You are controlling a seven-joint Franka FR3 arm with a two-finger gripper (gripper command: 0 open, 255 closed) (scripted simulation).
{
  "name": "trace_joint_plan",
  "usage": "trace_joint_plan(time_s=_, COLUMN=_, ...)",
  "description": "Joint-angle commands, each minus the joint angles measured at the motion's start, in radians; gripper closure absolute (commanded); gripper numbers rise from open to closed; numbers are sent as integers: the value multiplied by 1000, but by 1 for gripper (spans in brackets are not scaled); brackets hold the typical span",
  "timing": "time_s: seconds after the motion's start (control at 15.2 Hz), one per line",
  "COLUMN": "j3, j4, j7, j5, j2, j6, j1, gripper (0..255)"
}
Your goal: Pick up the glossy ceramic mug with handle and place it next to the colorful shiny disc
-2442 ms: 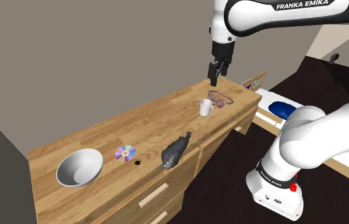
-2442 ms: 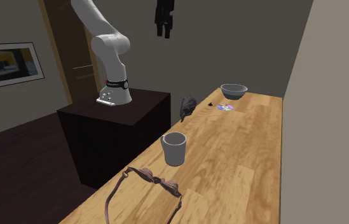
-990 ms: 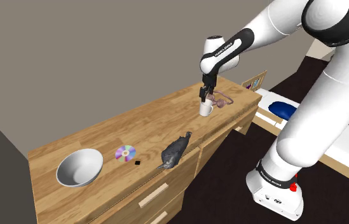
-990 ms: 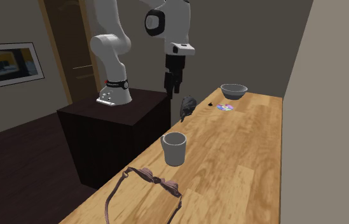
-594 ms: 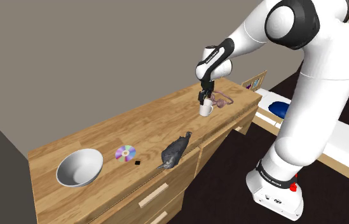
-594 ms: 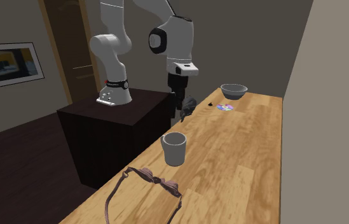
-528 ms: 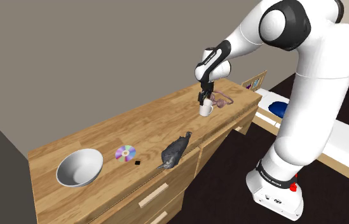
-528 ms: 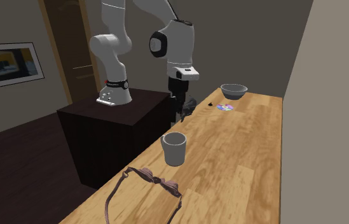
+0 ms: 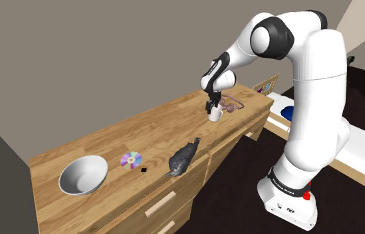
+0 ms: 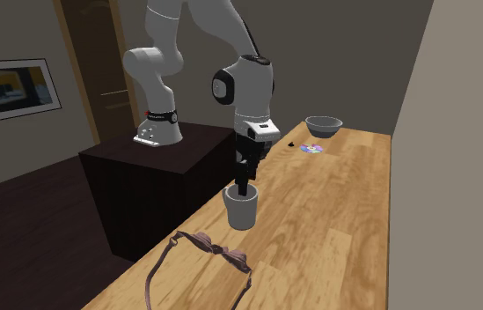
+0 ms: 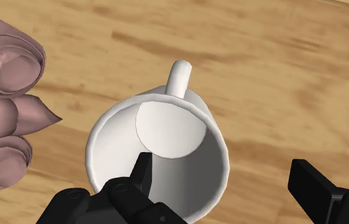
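Dropped from high above, now straddling the white mug [image 11: 166,127] rim with the gripper [image 11: 220,164] unclenched, ready to pinch.

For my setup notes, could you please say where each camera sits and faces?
Shoulder view: beside the arm's base, looking down along the dresser; the arm shows.
Second exterior view: past the dresser's far end, facing the stand; arm and tool show.
Wrist view: on the tool, looking into the mug; open fingers show.
All share the mug.

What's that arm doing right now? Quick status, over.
Gripper open, straddling one wall of the white mug. Mug upright, not gripped. Close beside it, pink glasses; disc far along the top.
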Motion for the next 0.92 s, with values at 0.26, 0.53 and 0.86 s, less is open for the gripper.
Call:
trace_joint_plan(time_s=0.26, j3=16, j4=13, j7=-14, j5=19, j2=56, j6=42, j1=-16, gripper=0)
trace_joint_plan(time_s=0.53, j3=16, j4=13, j7=-14, j5=19, j2=56, j6=42, j1=-16, gripper=0)
trace_joint_plan(time_s=0.86, j3=16, j4=13, j7=-14, j5=19, j2=56, j6=42, j1=-16, gripper=255)
